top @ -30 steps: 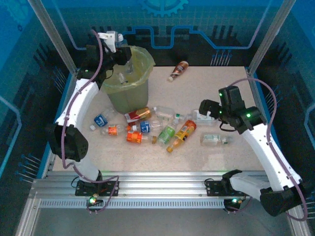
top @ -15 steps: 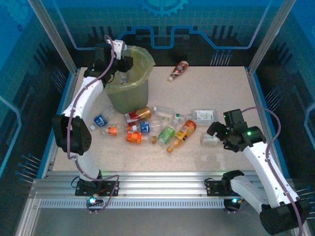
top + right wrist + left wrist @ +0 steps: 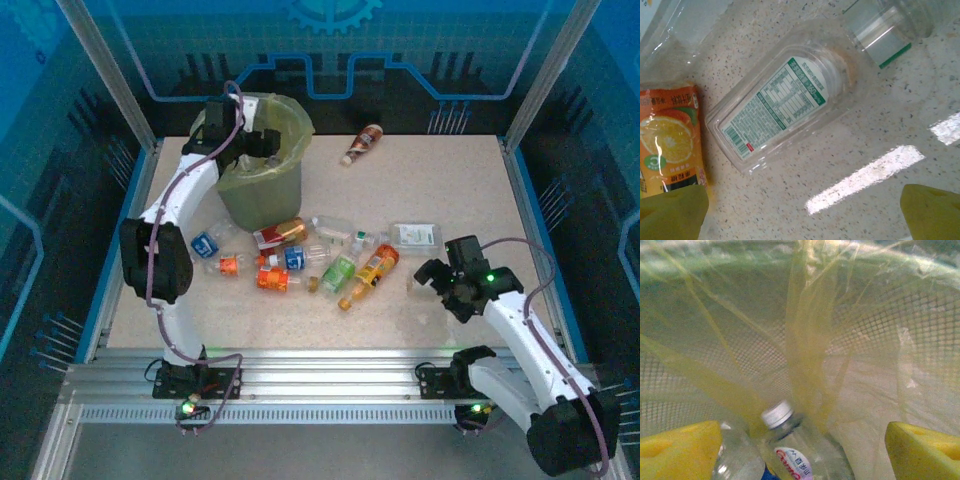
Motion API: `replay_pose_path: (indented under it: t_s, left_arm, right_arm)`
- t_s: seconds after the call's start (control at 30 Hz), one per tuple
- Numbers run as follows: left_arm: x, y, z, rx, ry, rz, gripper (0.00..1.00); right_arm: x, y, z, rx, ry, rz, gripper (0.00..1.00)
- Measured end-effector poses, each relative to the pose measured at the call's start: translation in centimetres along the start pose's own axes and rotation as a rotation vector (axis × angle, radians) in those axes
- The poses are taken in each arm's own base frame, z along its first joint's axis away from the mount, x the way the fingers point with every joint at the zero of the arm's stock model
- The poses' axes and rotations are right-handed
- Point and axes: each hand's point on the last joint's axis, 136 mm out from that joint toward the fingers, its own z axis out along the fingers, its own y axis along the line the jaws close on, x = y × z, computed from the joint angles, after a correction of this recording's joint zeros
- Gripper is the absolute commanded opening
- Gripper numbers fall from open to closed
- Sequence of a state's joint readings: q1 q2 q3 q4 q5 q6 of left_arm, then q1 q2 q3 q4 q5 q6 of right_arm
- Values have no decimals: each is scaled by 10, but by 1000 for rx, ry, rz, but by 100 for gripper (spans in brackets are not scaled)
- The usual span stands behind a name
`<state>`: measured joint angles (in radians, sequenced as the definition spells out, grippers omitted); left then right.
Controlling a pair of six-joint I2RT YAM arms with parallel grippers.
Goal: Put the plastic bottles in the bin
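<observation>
The bin [image 3: 262, 195], lined with a yellow-green bag, stands at the back left. My left gripper [image 3: 255, 142] hangs open inside its mouth. In the left wrist view the gripper [image 3: 805, 452] has its yellow pads [image 3: 680, 450] wide apart, and a white-capped clear bottle [image 3: 792, 450] lies loose on the bag between them, touching neither. Several plastic bottles [image 3: 300, 255] lie scattered on the table. My right gripper [image 3: 430, 277] is open, low over a clear green-labelled bottle [image 3: 785, 100]. That bottle lies flat just ahead of the open fingertips [image 3: 932, 210].
A brown bottle [image 3: 362, 143] lies alone at the back. An orange-labelled bottle [image 3: 670, 145] lies just left of the green-labelled one, and another clear bottle [image 3: 415, 236] sits behind it. A second clear bottle [image 3: 737, 462] rests in the bin. Blue enclosure walls ring the table.
My left gripper moved deeper over the bin and opened, releasing the white-capped bottle into the bag. My right arm swung toward the near edge and came down over the green-labelled bottle.
</observation>
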<state>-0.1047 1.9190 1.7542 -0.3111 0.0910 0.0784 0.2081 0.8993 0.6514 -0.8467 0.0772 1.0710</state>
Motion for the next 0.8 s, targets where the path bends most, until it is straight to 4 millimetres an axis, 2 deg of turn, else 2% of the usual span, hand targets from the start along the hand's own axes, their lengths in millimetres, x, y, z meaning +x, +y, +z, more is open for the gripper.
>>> replay_pose_path:
  t_s: [0.17,0.4,0.5,0.7,0.8]
  left_arm:
    - [-9,-2,-3,6,-19,-18,97]
    - [-15,-5,-16,12,-25,-52,99]
    - [-28,-8,-35,14,-62,-69,99]
    - [-53,-20,-98,24,-167,-111,99]
    - [-58,-23,-117,33,-217,-142,99]
  right_arm:
    - [-1,1,13,-1,-1,40,100]
    - [-9,5,16,-13,-40,78,100]
    - [-12,5,17,-17,-57,98,100]
    - [-15,5,23,-27,-77,144,100]
    - [-19,7,25,-29,-91,160,100]
